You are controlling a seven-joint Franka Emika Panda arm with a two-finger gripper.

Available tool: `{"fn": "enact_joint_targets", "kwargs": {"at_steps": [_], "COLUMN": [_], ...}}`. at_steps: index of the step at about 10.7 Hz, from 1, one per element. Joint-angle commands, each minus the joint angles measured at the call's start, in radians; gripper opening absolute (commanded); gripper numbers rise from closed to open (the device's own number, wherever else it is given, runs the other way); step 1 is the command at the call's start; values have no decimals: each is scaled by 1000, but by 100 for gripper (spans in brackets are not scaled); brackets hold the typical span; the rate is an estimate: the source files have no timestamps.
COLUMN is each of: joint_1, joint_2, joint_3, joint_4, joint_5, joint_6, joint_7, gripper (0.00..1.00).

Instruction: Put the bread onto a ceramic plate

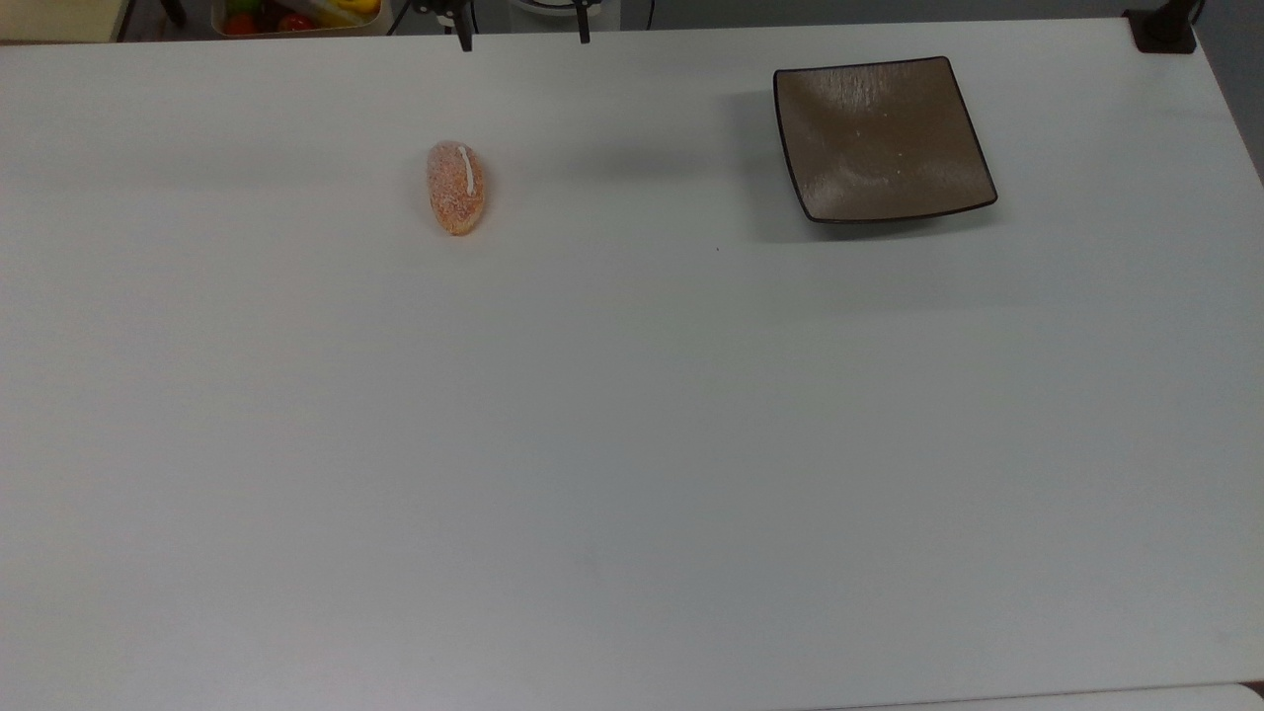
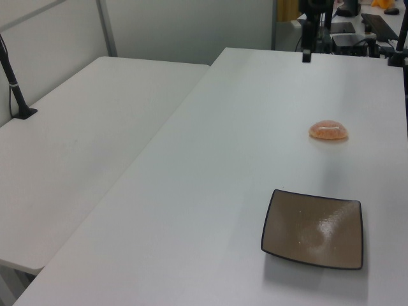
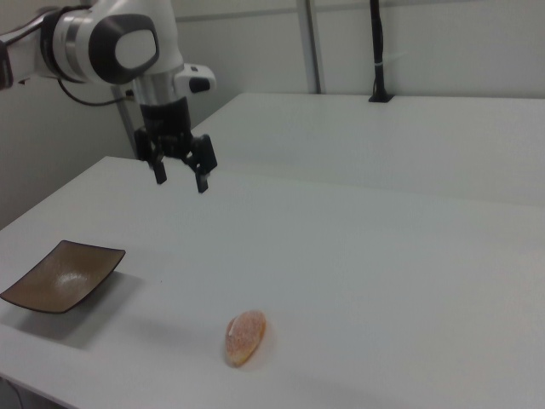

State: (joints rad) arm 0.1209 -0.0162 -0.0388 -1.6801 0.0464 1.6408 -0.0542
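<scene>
Nothing done: speckled orange-brown oval bread roll [image 1: 455, 188] lies apart from glossy brown square ceramic plate [image 1: 879, 138]; hand [image 3: 181, 174] open, empty.

Even, soft overhead light across the white table [image 1: 632, 444], bright but flat. Slightly dimmer toward the far edge in the top view. Broad faint shadow beside the plate [image 1: 882, 138], spilling toward the table's middle. Pale glare streaks on the plate's glossy face, again in the left view [image 2: 313, 228]. Thin soft shadow hugging the bread [image 3: 244, 336] in the right view. Hazy and washed out there, low contrast. Bread [image 2: 329, 130] a touch blurred in the left view.
</scene>
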Motion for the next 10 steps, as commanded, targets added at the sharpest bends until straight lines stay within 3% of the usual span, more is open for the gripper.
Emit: {"fn": "enact_joint_targets", "kwargs": {"at_steps": [1, 6, 10], "joint_1": [11, 5, -50], "joint_2": [-66, -67, -67], "joint_3": [-1, -1, -29], "joint_4": [-183, -369, -432], "joint_5": [-19, -178, -227], "joint_6": [-19, -4, 48], "joint_7": [-29, -70, -222], "gripper": [100, 100, 100]}}
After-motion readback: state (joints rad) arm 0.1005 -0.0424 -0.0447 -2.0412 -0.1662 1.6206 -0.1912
